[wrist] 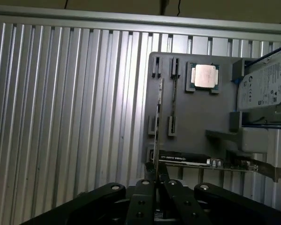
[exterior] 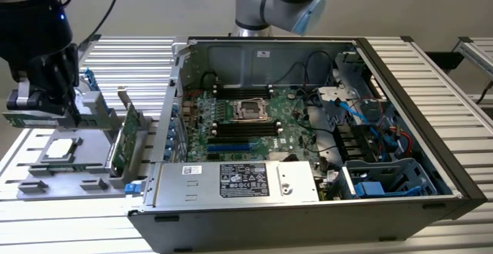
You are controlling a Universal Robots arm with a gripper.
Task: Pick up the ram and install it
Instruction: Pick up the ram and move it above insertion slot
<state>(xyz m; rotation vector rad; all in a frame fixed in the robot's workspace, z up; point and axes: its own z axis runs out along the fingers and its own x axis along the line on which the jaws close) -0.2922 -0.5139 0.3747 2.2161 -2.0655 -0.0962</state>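
My gripper (exterior: 44, 105) hangs at the exterior view's left, over the grey parts holder (exterior: 73, 170). It is shut on the ram (exterior: 27, 119), a thin green stick held level just above the holder. In the wrist view the ram (wrist: 158, 122) shows edge-on, running out from between the dark fingers (wrist: 145, 187) of my gripper (wrist: 155, 182) above the holder's slots (wrist: 172, 93). The open computer case (exterior: 416, 121) lies to the exterior view's right, with dark memory slots (exterior: 246, 130) on its motherboard (exterior: 269, 141) beside the processor socket (exterior: 248, 109).
On the holder (wrist: 210, 117) sit a processor chip (wrist: 205, 76), a silver hard drive (wrist: 266, 86) with blue rails and a taller green expansion card (exterior: 123, 141). The case's near side holds a labelled power supply (exterior: 242, 180) and a blue drive cage (exterior: 393, 179). The table is ribbed aluminium (wrist: 61, 117).
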